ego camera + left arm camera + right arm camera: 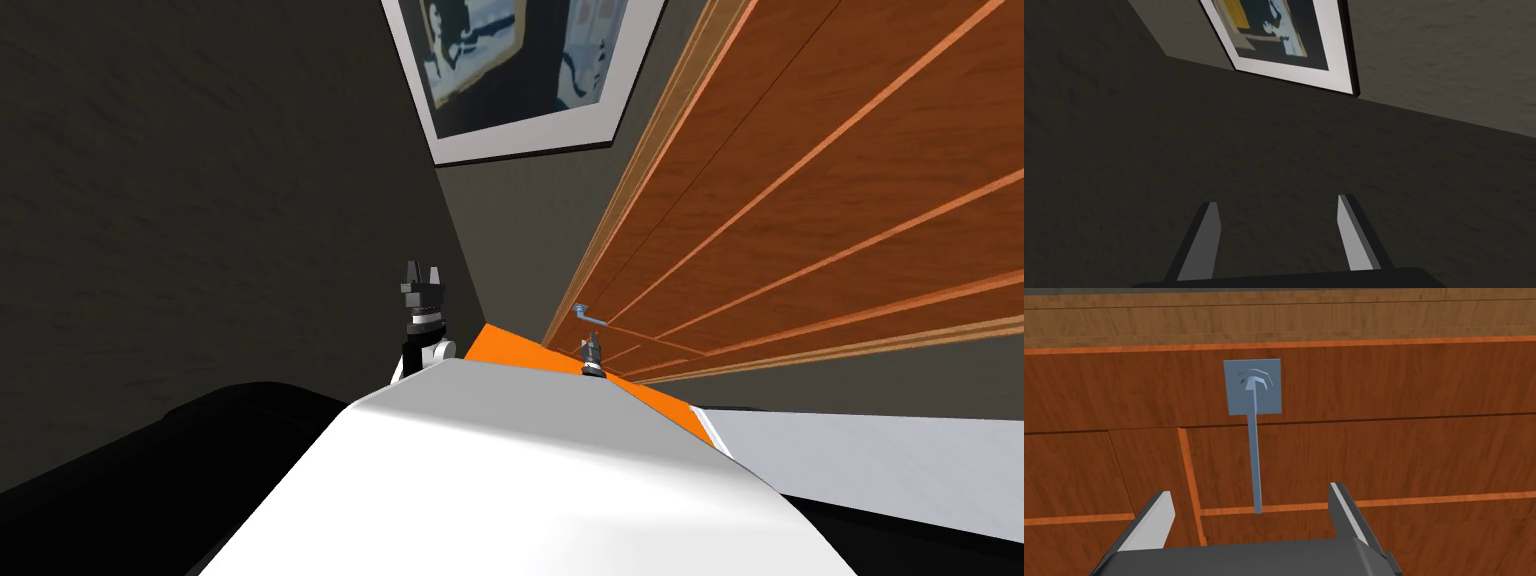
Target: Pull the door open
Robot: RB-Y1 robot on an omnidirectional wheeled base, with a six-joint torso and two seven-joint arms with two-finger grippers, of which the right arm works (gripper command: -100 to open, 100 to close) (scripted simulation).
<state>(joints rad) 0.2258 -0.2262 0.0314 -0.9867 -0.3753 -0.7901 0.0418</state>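
**Your right gripper (1249, 490) spread wide before the lever handle (1255, 453)**

The handle sits on the wooden door (1399, 453), near its frame-side edge. Its long axis runs from a square plate (1252, 385) toward the gap between your fingers; contact is hard to judge. Your left gripper (1276, 200), equally spread, faces the dark wall (1124, 150).

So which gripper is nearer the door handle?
Right. The right gripper faces the blue handle, jaws open just short of the lever's tip; the left gripper is off to the side, facing a dark wall.
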